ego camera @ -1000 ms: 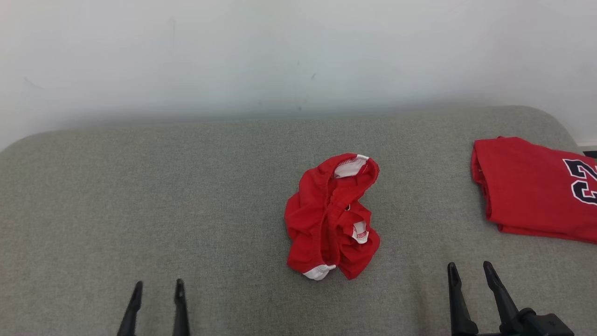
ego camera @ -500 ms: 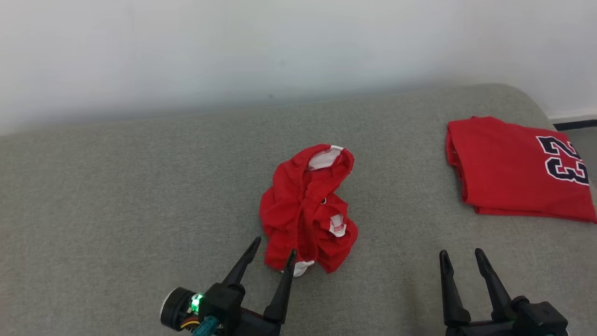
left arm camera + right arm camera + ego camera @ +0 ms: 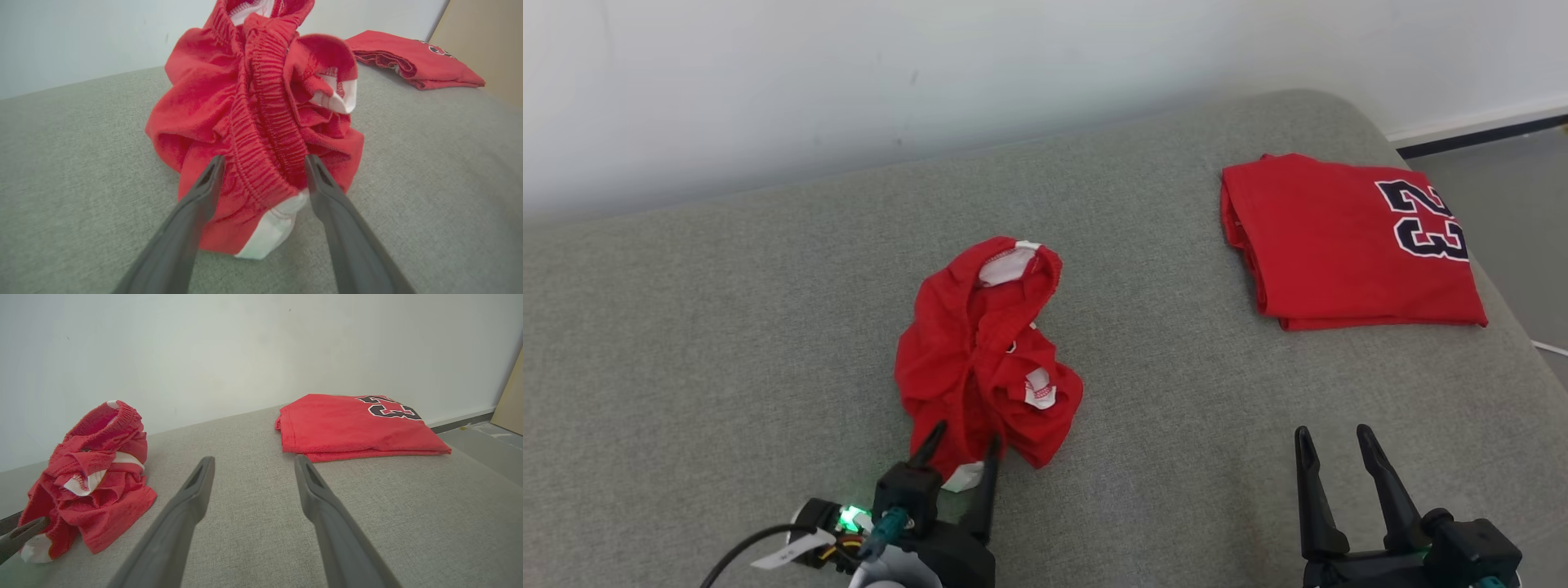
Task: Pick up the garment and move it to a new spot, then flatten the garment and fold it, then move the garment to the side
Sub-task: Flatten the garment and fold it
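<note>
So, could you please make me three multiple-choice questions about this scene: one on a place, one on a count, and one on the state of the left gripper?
1. Where does the folded red shirt lie, seen from the crumpled red garment?
A. To the robot's left
B. To the robot's right
C. On top of it

2. How many red clothes lie on the grey cushion?
A. One
B. Two
C. Three

3. How is the left gripper?
A. Shut, lifting the garment
B. Open, far from the garment
C. Open, its fingers astride the garment's near edge

Answers:
1 B: the shirt lies right of the garment in the head view.
2 B: garment and shirt make two.
3 C: the left wrist view shows the elastic band between the spread fingers.
</note>
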Robot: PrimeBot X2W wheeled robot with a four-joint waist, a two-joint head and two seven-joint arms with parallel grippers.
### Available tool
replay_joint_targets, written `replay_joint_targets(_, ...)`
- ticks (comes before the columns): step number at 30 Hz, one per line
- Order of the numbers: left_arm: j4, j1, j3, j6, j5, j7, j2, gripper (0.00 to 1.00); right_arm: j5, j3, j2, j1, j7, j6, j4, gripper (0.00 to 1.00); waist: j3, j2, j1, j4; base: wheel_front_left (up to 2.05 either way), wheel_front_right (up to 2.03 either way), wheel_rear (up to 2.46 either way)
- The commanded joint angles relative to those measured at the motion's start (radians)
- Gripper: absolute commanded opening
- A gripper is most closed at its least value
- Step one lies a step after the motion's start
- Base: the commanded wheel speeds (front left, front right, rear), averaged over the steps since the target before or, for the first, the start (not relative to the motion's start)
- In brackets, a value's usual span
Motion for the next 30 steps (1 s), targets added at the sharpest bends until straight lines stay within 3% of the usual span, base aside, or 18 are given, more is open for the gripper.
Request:
replay_joint_targets(1, 0.009, -0.023, 0.007, 0.008, 0.0, -0.002, 0.003, 0.13, 0.009, -0.002, 0.0, -0.014, -0.001, 0.001, -0.001, 1.0, 0.009, -0.0001, -0.0001, -0.009, 0.0, 0.0, 0.0)
replay_joint_targets(2, 0.022, -0.027, 0.01, 0.013, -0.006, -0.002, 0.003, 0.0, 0.009, -0.004, 0.0, -0.015, -0.001, 0.001, -0.001, 1.0, 0.008, -0.0001, -0.0001, -0.008, 0.0, 0.0, 0.0)
replay_joint_targets(10, -0.028, -0.036, 0.07, 0.011, -0.056, -0.002, 0.003, 0.0, 0.002, -0.014, 0.0, 0.003, -0.001, 0.001, -0.005, 1.0, -0.017, -0.0001, -0.0001, 0.041, 0.0, 0.0, 0.0)
replay_joint_targets(16, -0.206, 0.04, 0.14, 0.012, -0.097, -0.002, 0.004, 0.0, -0.004, -0.031, 0.0, 0.032, -0.001, 0.001, -0.005, 1.0, -0.045, -0.0001, -0.0001, 0.149, 0.0, 0.0, 0.0)
replay_joint_targets(22, -0.295, 0.191, 0.236, 0.02, -0.112, -0.002, 0.011, 0.0, -0.005, -0.023, -0.001, 0.033, -0.001, 0.001, -0.003, 1.0, -0.066, -0.0001, -0.0001, 0.24, 0.0, 0.0, 0.0)
replay_joint_targets(26, -0.3, 0.307, 0.298, 0.006, -0.174, -0.002, 0.007, 0.0, -0.007, -0.023, 0.0, 0.038, -0.001, 0.001, -0.001, 1.0, -0.075, -0.0001, -0.0001, 0.27, 0.0, 0.0, 0.0)
replay_joint_targets(30, -0.258, 0.36, 0.317, 0.001, -0.165, -0.002, 0.007, 0.0, -0.01, -0.016, 0.0, 0.048, -0.001, 0.001, 0.005, 1.0, -0.082, -0.0001, -0.0001, 0.282, 0.0, 0.0, 0.0)
